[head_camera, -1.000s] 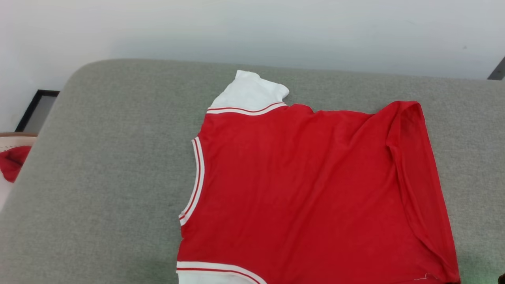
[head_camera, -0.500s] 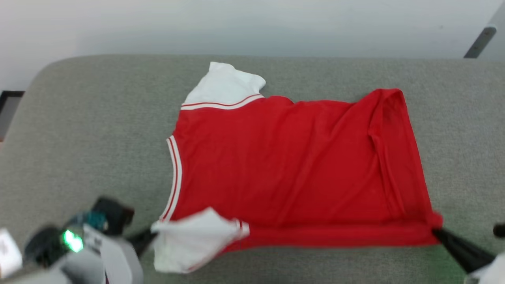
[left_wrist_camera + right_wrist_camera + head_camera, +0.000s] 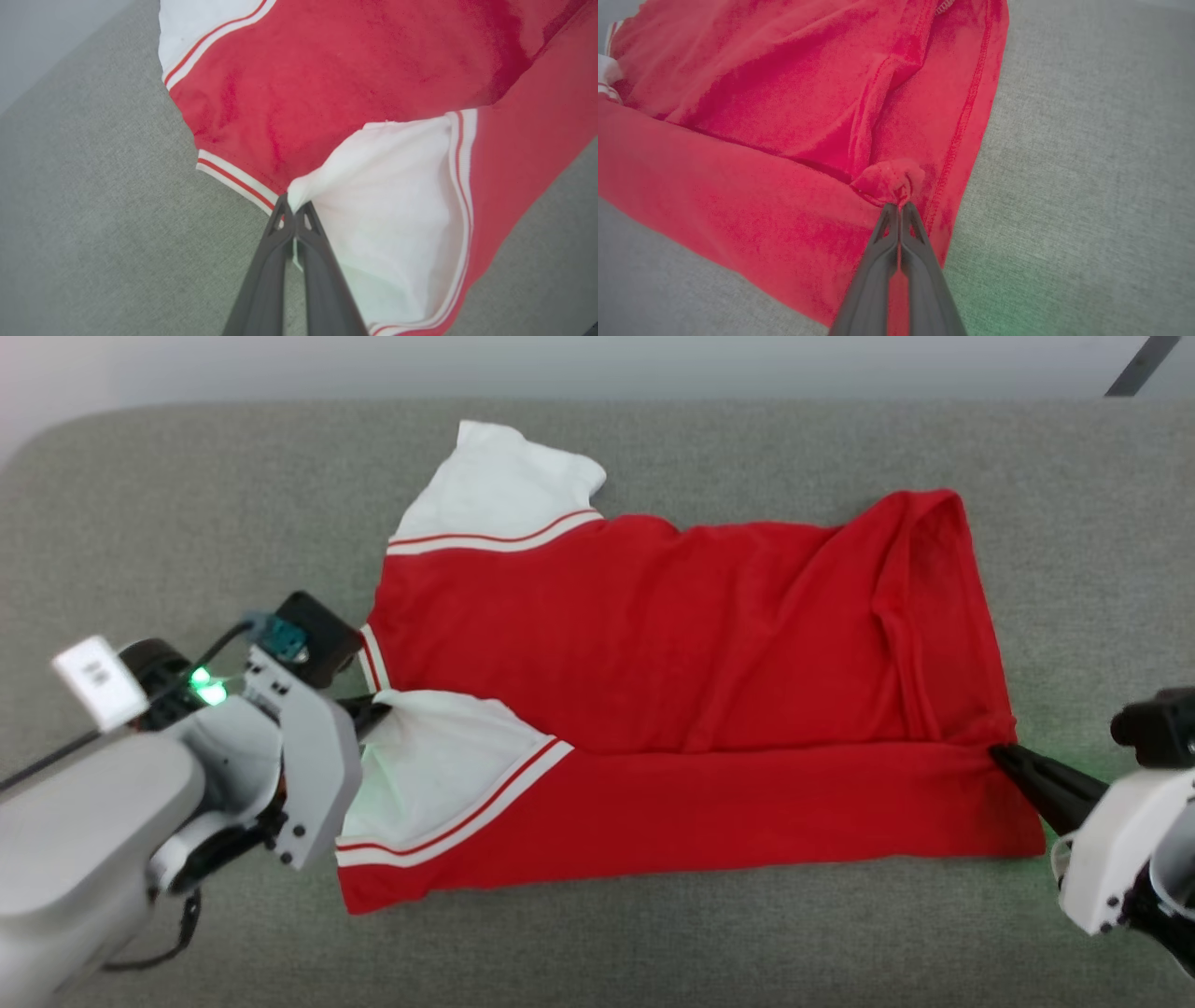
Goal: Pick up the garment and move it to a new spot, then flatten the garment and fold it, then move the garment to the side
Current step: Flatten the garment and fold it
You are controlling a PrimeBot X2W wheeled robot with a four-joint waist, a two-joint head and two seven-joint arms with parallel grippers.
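The garment (image 3: 672, 644), a red jersey-style shirt with white sleeves and red-white striped trim, lies plain side up on the grey cushion (image 3: 168, 523). Its near long edge is turned over onto the body as a red band (image 3: 747, 803). My left gripper (image 3: 373, 711) is shut on the tip of the near white sleeve (image 3: 387, 196), pulled onto the red body. My right gripper (image 3: 1001, 753) is shut on a bunched corner of the red hem (image 3: 892, 179) at the shirt's right end. The far white sleeve (image 3: 504, 485) lies flat at the back.
The grey cushion has bare fabric left of the shirt (image 3: 140, 541), along the front edge (image 3: 653, 952) and to the right (image 3: 1102, 569). A pale wall (image 3: 560, 364) runs behind it. A dark bar (image 3: 1134, 369) crosses the top right corner.
The camera has tilted down. Both grippers have carried the shirt's near edge farther over its body, widening the folded band; the near white sleeve now lies spread out on the red.
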